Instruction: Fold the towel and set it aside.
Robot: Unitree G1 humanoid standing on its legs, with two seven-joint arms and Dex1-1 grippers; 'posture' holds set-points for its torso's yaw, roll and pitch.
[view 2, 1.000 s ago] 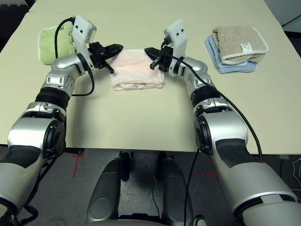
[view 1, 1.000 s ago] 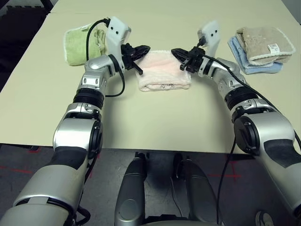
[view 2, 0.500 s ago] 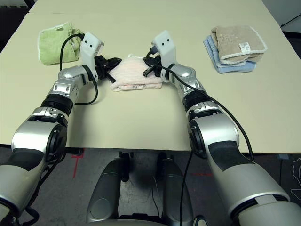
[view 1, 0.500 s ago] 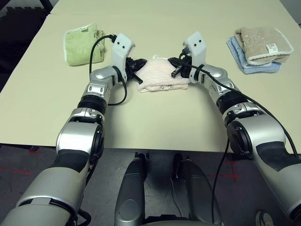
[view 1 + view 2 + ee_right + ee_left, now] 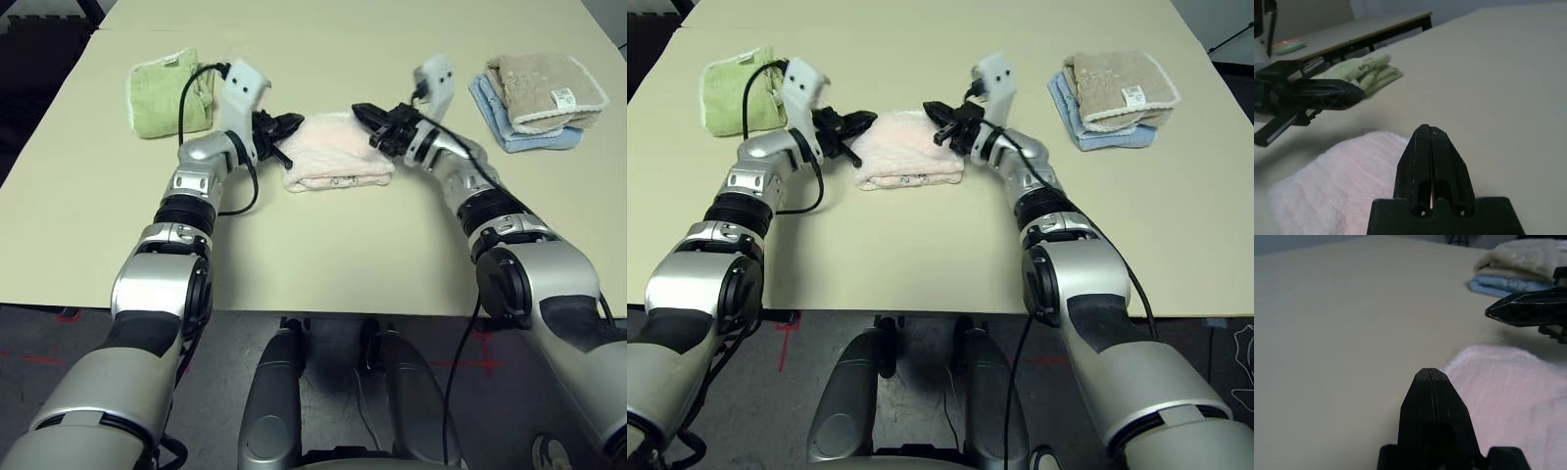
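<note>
The towel [image 5: 338, 162], pale pink and folded into a thick rectangle, lies on the table between my two arms. My left gripper [image 5: 291, 122] hovers shut at the towel's far left corner, its tip [image 5: 1431, 372] just over the pink cloth [image 5: 1508, 391] with nothing in it. My right gripper [image 5: 361, 111] is shut and empty too, pointing inward over the far right corner [image 5: 1337, 176]. The two black tips face each other a short way apart.
A light green towel [image 5: 162, 93] lies folded at the far left. At the far right a beige towel [image 5: 539, 88] rests on a blue one [image 5: 509, 127]. The tan table [image 5: 323, 255] is bare in front of the pink towel.
Half a second ago both grippers were hovering over the towel's far corners. They are now about as far apart as before, still shut. The towel stays folded in place.
</note>
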